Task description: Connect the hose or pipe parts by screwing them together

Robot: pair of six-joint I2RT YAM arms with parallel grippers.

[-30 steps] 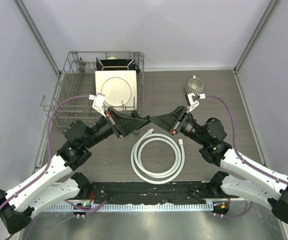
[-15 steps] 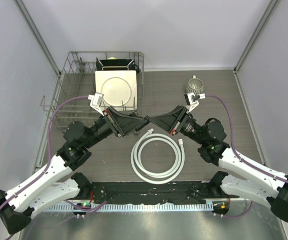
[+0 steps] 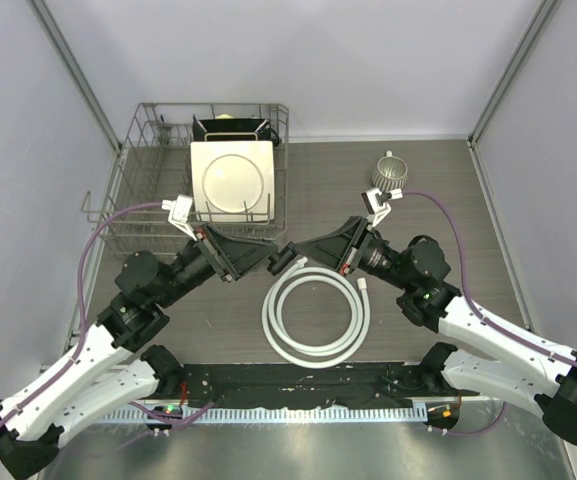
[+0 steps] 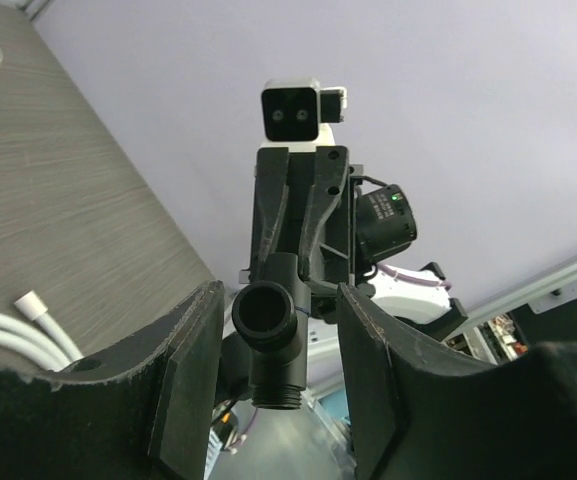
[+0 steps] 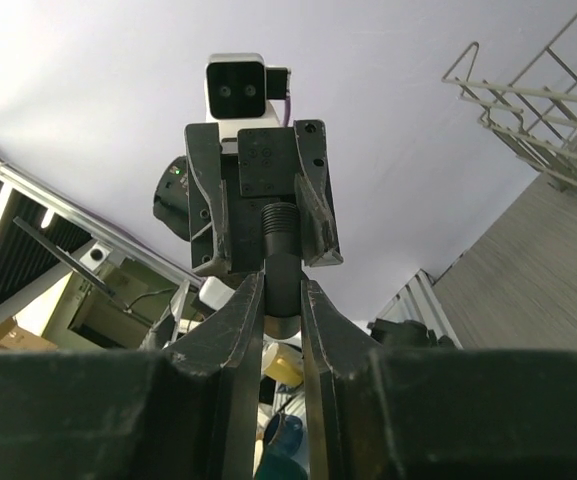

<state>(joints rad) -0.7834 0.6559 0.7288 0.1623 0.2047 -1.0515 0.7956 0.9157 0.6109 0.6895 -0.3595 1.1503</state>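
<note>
Left gripper (image 4: 283,292): jaws have parted and stand clear either side of the fitting (image 4: 271,335). Right gripper (image 5: 280,285): jaws have clamped on it, aloft above the coiled hose (image 3: 316,315) on the worktop (image 3: 448,200). Handover judged complete; screwing not begun.

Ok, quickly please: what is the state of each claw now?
Left claw: open, fingers on either side of the black fitting, not touching it.
Right claw: closed, holding the black fitting.
</note>
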